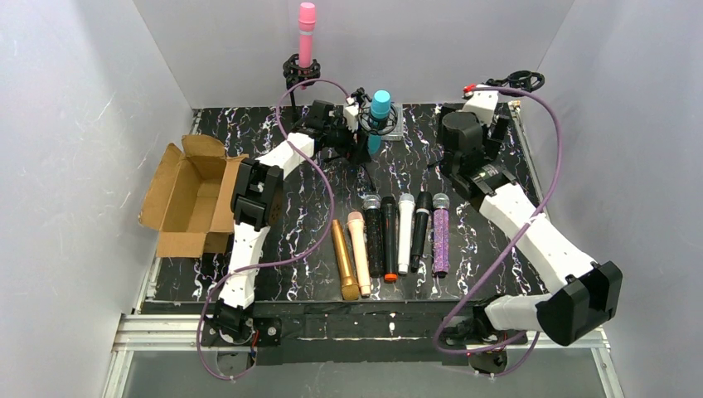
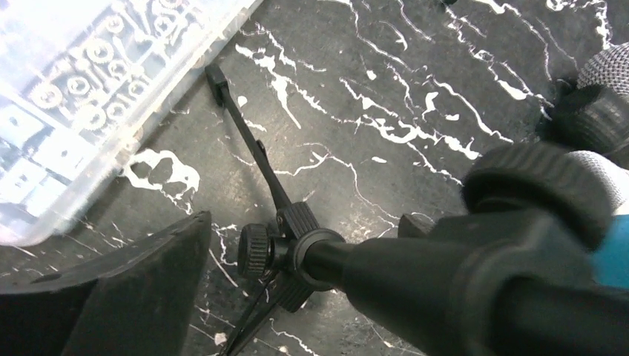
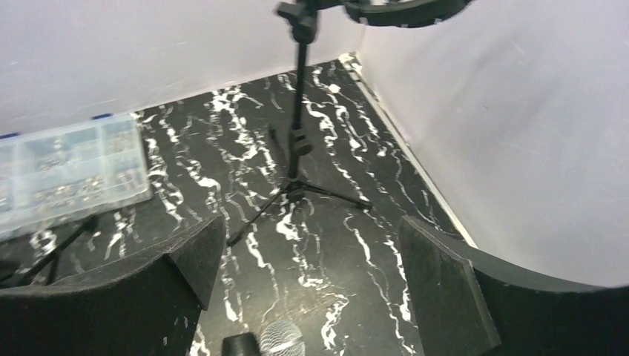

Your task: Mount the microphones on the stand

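Observation:
The pink microphone point(image 1: 307, 29) stands upright in the back left stand. The teal-blue microphone point(image 1: 380, 112) sits in the clip of the middle stand, and its body shows at the right edge of the left wrist view point(image 2: 619, 256). My left gripper point(image 1: 348, 128) is open, with its fingers either side of that stand's pole point(image 2: 371, 271) above the tripod hub; the left gripper point(image 2: 308, 230) does not touch it. The gold point(image 1: 344, 259), peach point(image 1: 359, 253), white point(image 1: 404, 232), purple glitter point(image 1: 440, 235) and black point(image 1: 389, 236) microphones lie side by side. My right gripper point(image 3: 311, 230) is open and empty, facing the empty right stand point(image 3: 300, 111).
An open cardboard box point(image 1: 186, 199) sits at the table's left edge. A clear plastic parts box point(image 2: 89, 89) lies behind the middle stand. A purple cable point(image 1: 530, 207) hangs along the right arm. A silver grille head point(image 3: 282, 340) shows below the right fingers. White walls enclose the table.

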`<state>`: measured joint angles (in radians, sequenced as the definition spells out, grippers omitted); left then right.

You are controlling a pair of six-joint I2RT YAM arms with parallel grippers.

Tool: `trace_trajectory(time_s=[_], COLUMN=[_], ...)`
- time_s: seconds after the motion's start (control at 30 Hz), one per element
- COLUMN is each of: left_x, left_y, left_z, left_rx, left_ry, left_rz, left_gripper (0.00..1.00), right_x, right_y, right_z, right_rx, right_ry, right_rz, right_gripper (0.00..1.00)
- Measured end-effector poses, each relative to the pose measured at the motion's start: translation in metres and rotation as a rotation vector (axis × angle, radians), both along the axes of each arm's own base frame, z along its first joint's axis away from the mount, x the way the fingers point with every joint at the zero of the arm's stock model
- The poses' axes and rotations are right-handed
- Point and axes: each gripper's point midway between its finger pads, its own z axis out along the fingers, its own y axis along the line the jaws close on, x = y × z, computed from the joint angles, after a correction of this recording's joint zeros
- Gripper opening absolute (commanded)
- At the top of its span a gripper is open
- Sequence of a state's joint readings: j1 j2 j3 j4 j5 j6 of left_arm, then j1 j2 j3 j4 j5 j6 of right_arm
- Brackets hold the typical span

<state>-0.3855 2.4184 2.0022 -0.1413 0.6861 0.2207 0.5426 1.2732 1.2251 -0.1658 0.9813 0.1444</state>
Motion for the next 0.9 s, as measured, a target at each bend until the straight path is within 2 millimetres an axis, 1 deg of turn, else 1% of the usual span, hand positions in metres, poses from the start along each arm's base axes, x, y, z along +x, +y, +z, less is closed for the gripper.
trace_trajectory(time_s=[0.03,0.1,0.17,0.23,0.27,0.33,0.4,0.47,0.57,0.63,0.7,0.8,0.87,0.9], left_x=[-0.001,-0.008,-0.017,-0.026,-0.035,-0.052,-0.069,-0.085,-0.101,-0.102,-0.097,-0.091,-0.085,-0.082], left_y=[0.001,0.006,0.011,0.020,0.025,0.035,0.044,0.054,0.064,0.067,0.066,0.065,0.062,0.061], left_z=[-0.003,-0.015,-0.020,-0.016,-0.014,-0.008,-0.002,0.003,0.012,0.016,0.019,0.024,0.031,0.034], left_rx=[0.005,0.028,0.033,0.056,0.077,0.107,0.131,0.145,0.160,0.160,0.148,0.127,0.111,0.104], left_ry=[0.006,0.032,0.061,0.065,0.079,0.105,0.125,0.147,0.165,0.164,0.154,0.155,0.149,0.140], left_rz=[0.001,0.010,0.018,0.023,0.026,0.025,0.024,0.026,0.037,0.053,0.076,0.107,0.121,0.126], left_gripper=[0.98,0.98,0.98,0.98,0.98,0.98,0.98,0.98,0.98,0.98,0.98,0.98,0.98,0.98], right_x=[0.003,0.007,0.012,0.017,0.020,0.023,0.026,0.032,0.044,0.055,0.062,0.067,0.070,0.072], right_y=[-0.008,-0.022,-0.033,-0.038,-0.041,-0.045,-0.051,-0.055,-0.057,-0.052,-0.048,-0.046,-0.046,-0.046], right_z=[-0.003,-0.004,0.002,0.012,0.019,0.025,0.026,0.022,0.006,-0.011,-0.029,-0.058,-0.070,-0.072], right_rx=[0.002,0.009,0.028,0.051,0.068,0.088,0.104,0.109,0.094,0.075,0.052,0.013,-0.016,-0.029], right_ry=[0.006,0.010,-0.004,-0.028,-0.045,-0.064,-0.070,-0.067,-0.034,0.005,0.042,0.097,0.120,0.123], right_rz=[-0.023,-0.064,-0.098,-0.115,-0.121,-0.126,-0.126,-0.129,-0.125,-0.109,-0.094,-0.077,-0.072,-0.072], right_gripper=[0.97,0.98,0.98,0.98,0.98,0.98,0.98,0.98,0.98,0.98,0.98,0.98,0.97,0.97])
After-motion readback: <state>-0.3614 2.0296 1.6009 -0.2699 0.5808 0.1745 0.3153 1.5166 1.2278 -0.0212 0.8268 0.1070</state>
